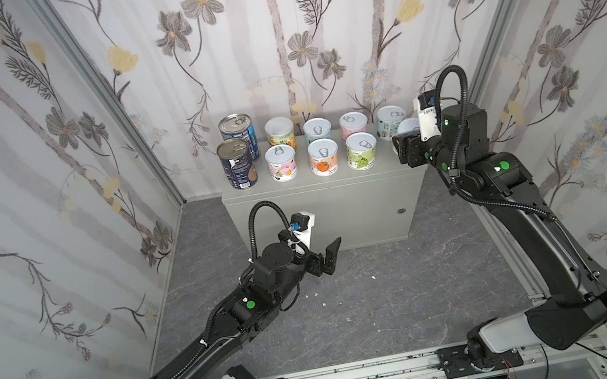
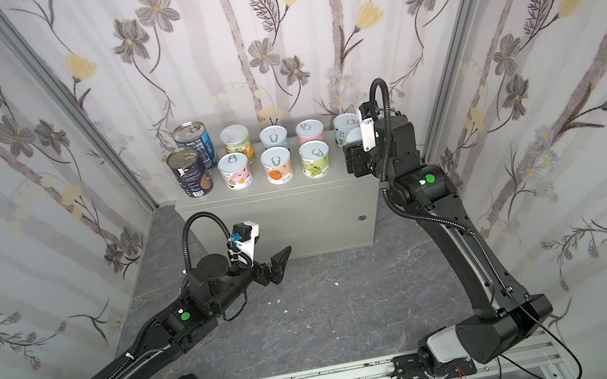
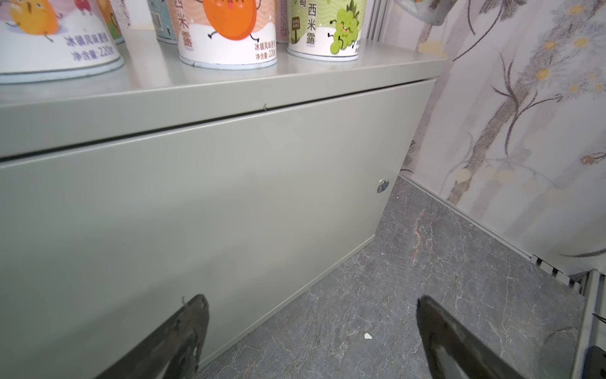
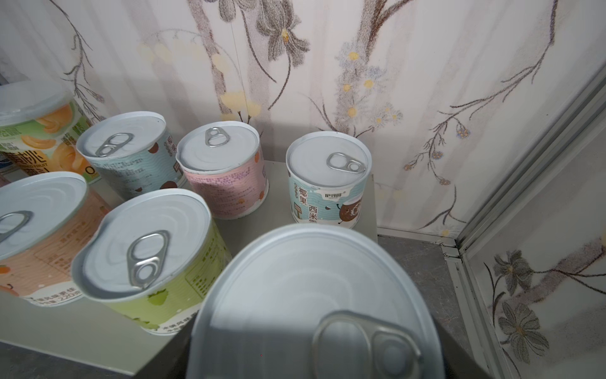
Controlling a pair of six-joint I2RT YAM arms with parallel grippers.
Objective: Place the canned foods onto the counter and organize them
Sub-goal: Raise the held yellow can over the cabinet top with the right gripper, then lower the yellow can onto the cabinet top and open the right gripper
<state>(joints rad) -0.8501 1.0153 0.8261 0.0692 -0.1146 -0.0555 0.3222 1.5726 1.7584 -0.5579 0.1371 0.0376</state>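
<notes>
You have one big grey worktop [image 1: 331, 211] against the back wall, and nine cans stand on it, all upright. Two are tall dark-blue cans [image 1: 238, 168] at its left end, one behind the other. Seven are short cans with white lids [image 1: 324, 161]: four in the back row and three in the front row. The tenth can, the last short can [image 4: 311, 295], is not down yet. It hangs in the air with its lid up, over the right front corner of the worktop. So I think the right fingers [image 1: 400, 146] pinch it by its sides, though the can hides them in the right wrist view. The free spot is the end of the front row, just beside the green can [image 4: 147, 262] and in front of the light-blue can [image 4: 328, 183]. It lies below the held can and a little toward the green one, so you likely go down. The left fingers [image 3: 187, 328] are spread wide and hold nothing. They sit low in front of the worktop, so the right arm is nearer.
</notes>
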